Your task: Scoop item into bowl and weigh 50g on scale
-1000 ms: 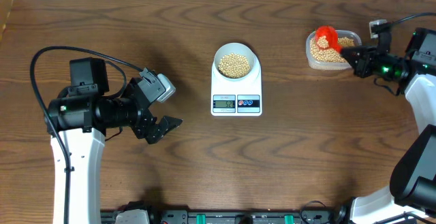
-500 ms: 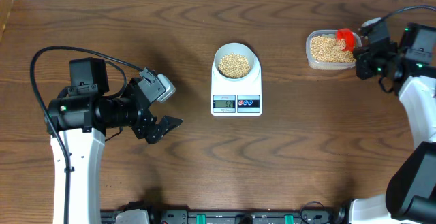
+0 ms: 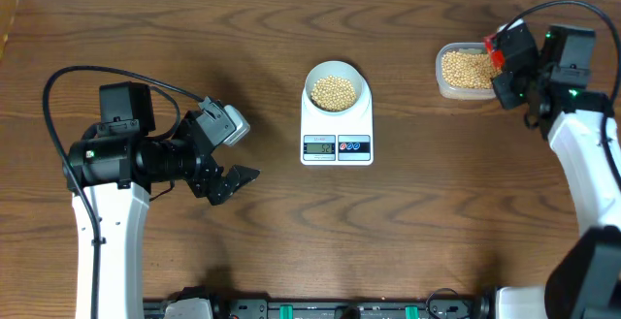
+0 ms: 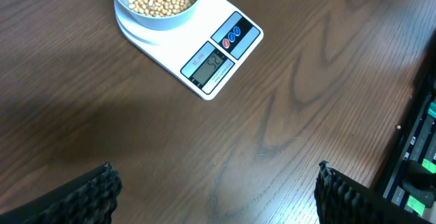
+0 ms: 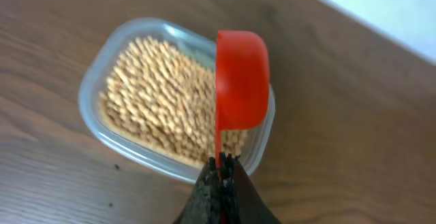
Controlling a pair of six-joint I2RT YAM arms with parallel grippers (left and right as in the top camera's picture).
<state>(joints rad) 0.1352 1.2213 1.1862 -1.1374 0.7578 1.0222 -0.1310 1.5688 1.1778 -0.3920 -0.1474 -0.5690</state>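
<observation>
Beans (image 3: pixel 336 91) are what I'm tracking, so I work outward from my edge of the surface (image 4: pixel 306 115). Nearest is the left hand (image 4: pixel 216 176), at about 9 o'clock from the scale (image 3: pixel 337 147), released with its jaws spread wide and holding nothing. Next comes the scale, with its display (image 4: pixel 208 64) and buttons (image 4: pixel 233 35) at the 6 o'clock end. The bowl (image 4: pixel 153 24) stands on its 12 o'clock end, well filled with beans. I can read the digits as 52.

Farthest out, at about 3 o'clock from the bowl, is the clear tub (image 5: pixel 87 98), which holds the rest of the beans. The right hand (image 5: pixel 221 176) is clenched on the handle of the red scoop (image 5: pixel 242 81), which hangs over the tub's rim, tipped on its side.

I judge the weight is now being trimmed to target. To do that well, I would check the display before moving and carry only a small amount, keeping the scoop level in transit. I would tip it slowly over the bowl's centre and never touch the bowl or scale, since a nudge would upset the reading.

I count one scale, one bowl, one tub, one scoop, three buttons and two hands. The beans are too many to number.
</observation>
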